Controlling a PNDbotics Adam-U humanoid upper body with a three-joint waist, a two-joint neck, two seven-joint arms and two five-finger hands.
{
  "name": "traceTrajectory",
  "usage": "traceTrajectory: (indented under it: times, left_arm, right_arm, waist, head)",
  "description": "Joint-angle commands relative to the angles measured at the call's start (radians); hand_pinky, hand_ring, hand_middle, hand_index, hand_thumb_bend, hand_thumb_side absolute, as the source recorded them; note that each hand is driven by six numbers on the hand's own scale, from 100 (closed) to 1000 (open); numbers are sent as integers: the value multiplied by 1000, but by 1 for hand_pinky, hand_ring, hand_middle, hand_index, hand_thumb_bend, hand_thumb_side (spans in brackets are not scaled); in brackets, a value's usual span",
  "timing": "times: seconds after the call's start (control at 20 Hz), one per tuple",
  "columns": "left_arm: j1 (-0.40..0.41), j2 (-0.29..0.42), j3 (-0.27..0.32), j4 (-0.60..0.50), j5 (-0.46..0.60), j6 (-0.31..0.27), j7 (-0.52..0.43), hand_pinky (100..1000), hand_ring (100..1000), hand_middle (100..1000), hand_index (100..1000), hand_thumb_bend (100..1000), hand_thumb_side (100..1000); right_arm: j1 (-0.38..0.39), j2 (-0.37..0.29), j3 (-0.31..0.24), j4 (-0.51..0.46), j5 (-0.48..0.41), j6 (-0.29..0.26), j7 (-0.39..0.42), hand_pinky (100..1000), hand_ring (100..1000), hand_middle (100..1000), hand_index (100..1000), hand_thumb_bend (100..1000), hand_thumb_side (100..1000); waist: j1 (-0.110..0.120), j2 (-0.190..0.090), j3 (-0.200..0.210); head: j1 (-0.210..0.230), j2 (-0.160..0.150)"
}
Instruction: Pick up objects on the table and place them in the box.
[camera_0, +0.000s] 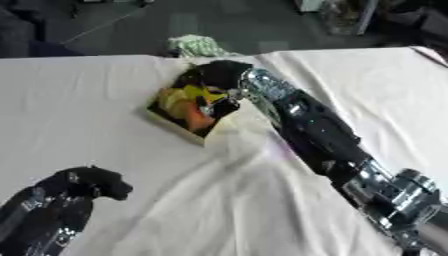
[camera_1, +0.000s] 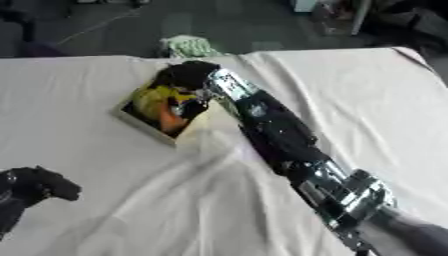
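- Reaching into the box (camera_0: 179, 125), the right hand (camera_0: 217, 75) hangs over its far corner, its fingers (camera_0: 220, 106) dipping among the contents; whether they are curled round anything I cannot tell, for they merge with the dark shapes there.
- Inside the box lie yellow objects (camera_0: 188, 95) and an orange object (camera_0: 198, 119), packed close together, just beside the fingers.
- The right arm (camera_0: 319, 135) runs from the lower right corner diagonally up to the box, crossing the surface (camera_0: 87, 110) and hiding the box's far right wall.
- The left hand (camera_0: 92, 182) hovers at the lower left, well apart from the box, fingers curled in and holding nothing.
- A white cloth covers the surface, creased in long folds near the box and under the arm.
- Beyond the far edge of the surface, on the floor, sits a pale green-and-white bundle (camera_1: 188, 46).
- The left eye view shows the left hand with its forearm; the right eye view shows only the hand at the edge, and shows more of the box's near left wall.
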Motion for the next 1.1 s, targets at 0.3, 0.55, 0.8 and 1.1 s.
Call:
traceTrajectory:
  times: [0.3,0.55,0.8,1.1]
  left_arm:
    - [-7,6,2,-22,0,-2,3,739,735,612,784,100,617]
    - [-7,6,2,-22,1,-1,4,738,734,612,784,100,617]
    - [-7,6,2,-22,1,-1,4,738,733,611,784,100,617]
    - [-7,6,2,-22,1,0,5,737,732,611,784,100,617]
  right_arm:
    - [-21,-39,-4,-44,-29,-56,70,954,1000,1000,1000,100,468]
    - [-19,-32,-13,-11,-152,-120,140,933,1000,1000,1000,100,300]
    - [-23,-37,-17,-19,-257,-115,182,930,1000,1000,1000,100,290]
    - [-23,-43,-17,-45,-287,-96,152,935,1000,1000,1000,100,293]
  waist:
    - [0,-17,-1]
    - [0,-18,-1]
    - [-1,-18,0]
    - [-2,-19,0]
  head:
    - [6,-17]
    - [11,-20]
    - [13,-21]
    - [15,-23]
